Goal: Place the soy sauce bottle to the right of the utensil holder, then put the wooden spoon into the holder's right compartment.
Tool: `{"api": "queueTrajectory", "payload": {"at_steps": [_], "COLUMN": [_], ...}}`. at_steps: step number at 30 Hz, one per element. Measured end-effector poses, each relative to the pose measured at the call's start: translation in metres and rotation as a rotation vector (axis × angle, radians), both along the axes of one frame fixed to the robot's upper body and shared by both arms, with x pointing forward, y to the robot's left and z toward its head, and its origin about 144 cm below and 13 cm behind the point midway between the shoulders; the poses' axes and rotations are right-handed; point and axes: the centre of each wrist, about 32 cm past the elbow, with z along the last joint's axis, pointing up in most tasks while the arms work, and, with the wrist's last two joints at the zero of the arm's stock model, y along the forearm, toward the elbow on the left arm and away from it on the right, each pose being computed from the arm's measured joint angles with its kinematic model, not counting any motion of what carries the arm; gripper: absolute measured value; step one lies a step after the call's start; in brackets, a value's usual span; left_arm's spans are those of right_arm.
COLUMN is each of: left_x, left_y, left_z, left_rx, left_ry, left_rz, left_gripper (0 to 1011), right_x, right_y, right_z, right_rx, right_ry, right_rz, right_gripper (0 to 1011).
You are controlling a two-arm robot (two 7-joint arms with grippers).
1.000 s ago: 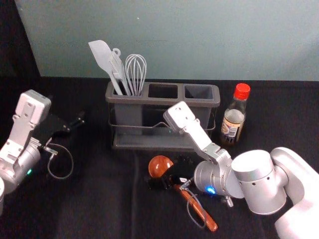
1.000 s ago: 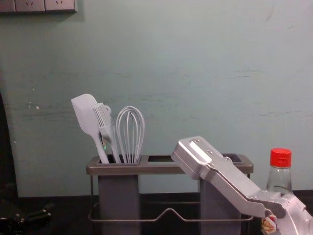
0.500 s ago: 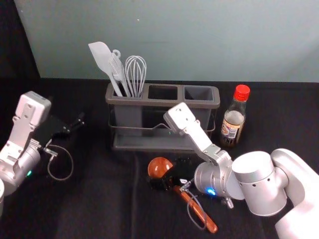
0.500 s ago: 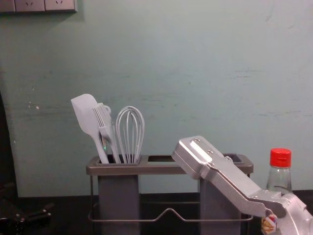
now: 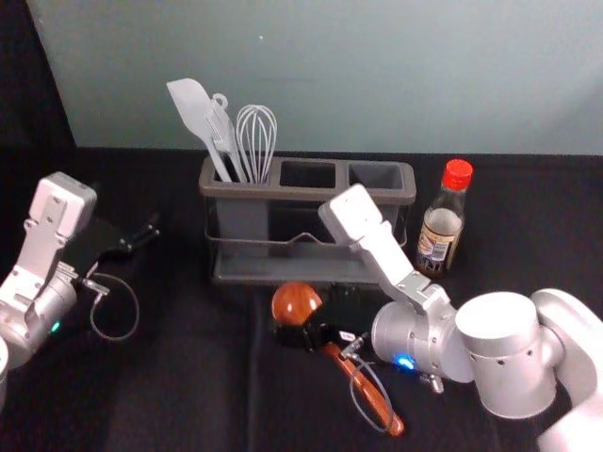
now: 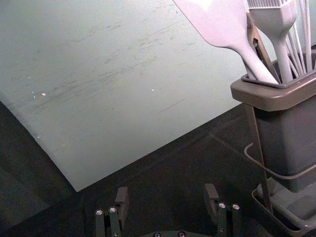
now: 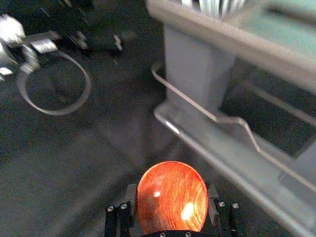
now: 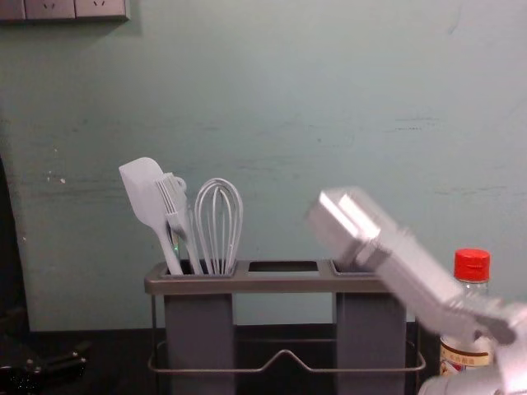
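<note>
- The right gripper [image 5: 311, 320] is located at the lower centre of the head view, in front of the utensil holder [image 5: 306, 193]. Condition: grasping the wooden spoon [image 5: 295, 302], with one finger at each side of the spoon's bowl in the right wrist view.
- The spoon's bowl points toward the holder; its handle slants to the lower right of the head view. Whether the spoon is clear of the black cloth [image 5: 188, 395] cannot be determined.
- The left gripper [image 5: 144, 234] is located at the left of the head view, well apart from the holder. Condition: released, its fingers spread wide with nothing between them in the left wrist view.
- The soy sauce bottle [image 5: 441, 231], red-capped, is upright just beside the holder's right end, right of centre in the head view. In the chest view it is found at the lower right, partly hidden by the right arm.
- The holder is in the upper middle of the head view. Its left compartment contains a spatula [image 5: 191, 105], a brush [image 5: 222, 132] and a whisk [image 5: 256, 141]; a brown implement [image 6: 260, 47] stands beside the spatula.
- A socket panel [image 8: 62, 9] is noted on the wall [image 8: 329, 107], at the chest view's upper left corner.
</note>
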Motion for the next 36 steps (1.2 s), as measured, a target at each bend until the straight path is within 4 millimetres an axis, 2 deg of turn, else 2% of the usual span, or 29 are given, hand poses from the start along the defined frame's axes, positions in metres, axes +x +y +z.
{"api": "queueTrajectory", "payload": {"at_steps": [10,25,33,36], "left_x": [0.000,0.000,0.000,0.000], "left_y": [0.000,0.000,0.000,0.000], "left_z": [0.000,0.000,0.000,0.000], "left_rx": [0.000,0.000,0.000,0.000], "left_ry": [0.000,0.000,0.000,0.000], "left_rz": [0.000,0.000,0.000,0.000], "left_gripper": [1005,1005,1005,1005], "right_x": [-0.019,-0.038,-0.035,-0.026], "right_y": [-0.011,-0.029,-0.040,-0.044], "right_z": [0.021,0.033,0.049,0.060], "right_rx": [0.118,0.316,0.400,0.429], "right_ry": [-0.161,-0.445,-0.564,-0.631], "right_rz": [0.034,0.017,-0.008,-0.024], "right_gripper": [837,837,837,837]}}
